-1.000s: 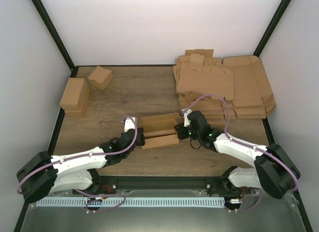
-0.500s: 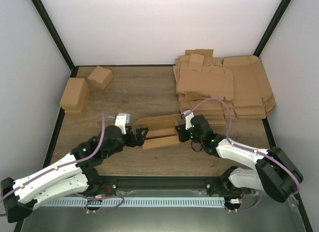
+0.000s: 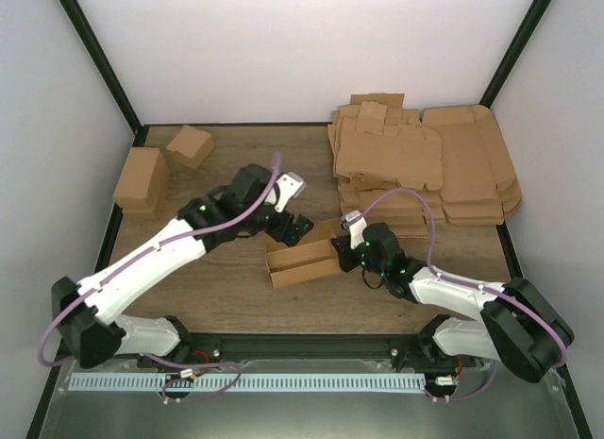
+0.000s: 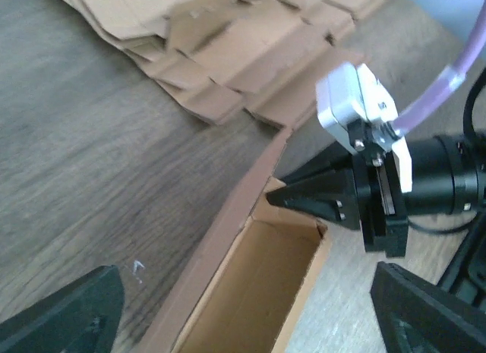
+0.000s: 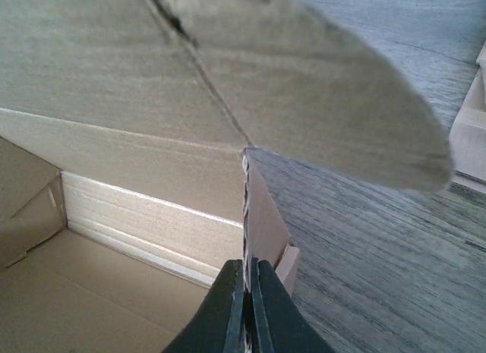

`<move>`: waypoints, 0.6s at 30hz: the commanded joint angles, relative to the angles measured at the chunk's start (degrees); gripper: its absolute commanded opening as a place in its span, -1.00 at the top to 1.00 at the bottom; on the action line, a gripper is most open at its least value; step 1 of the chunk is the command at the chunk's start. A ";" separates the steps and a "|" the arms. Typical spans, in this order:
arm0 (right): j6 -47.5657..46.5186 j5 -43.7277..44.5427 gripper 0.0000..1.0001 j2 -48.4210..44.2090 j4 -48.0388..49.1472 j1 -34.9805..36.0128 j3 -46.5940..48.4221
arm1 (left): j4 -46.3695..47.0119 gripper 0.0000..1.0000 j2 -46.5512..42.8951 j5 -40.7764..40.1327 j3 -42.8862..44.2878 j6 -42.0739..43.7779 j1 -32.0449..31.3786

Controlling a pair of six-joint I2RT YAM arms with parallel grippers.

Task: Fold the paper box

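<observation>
The paper box (image 3: 300, 262) sits as an open tray in the middle of the table (image 3: 219, 299), so the right gripper (image 3: 343, 254) — pinched tight on its right end wall — should hold steady while the wide-open left gripper (image 3: 294, 228), poised over the rear flap, presses it squarely along its crease.

no writing, label, brand mark or number can be read anywhere — the paper box (image 3: 302, 260) shows only plain brown card, and the white housing (image 4: 353, 99) on the right arm is too blurred to tell.
</observation>
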 commanded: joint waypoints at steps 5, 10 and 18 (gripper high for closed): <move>-2.43 2.28 0.99 0.60 0.82 0.74 -0.06 | -8.92 -0.61 10.74 11.85 5.00 17.64 0.27; -2.60 2.18 0.99 0.85 0.98 1.03 -0.05 | -6.98 -0.49 14.30 7.29 5.13 18.04 0.12; -2.68 2.18 0.99 0.63 0.32 1.13 0.38 | -7.17 0.51 17.39 4.18 6.04 18.59 -0.64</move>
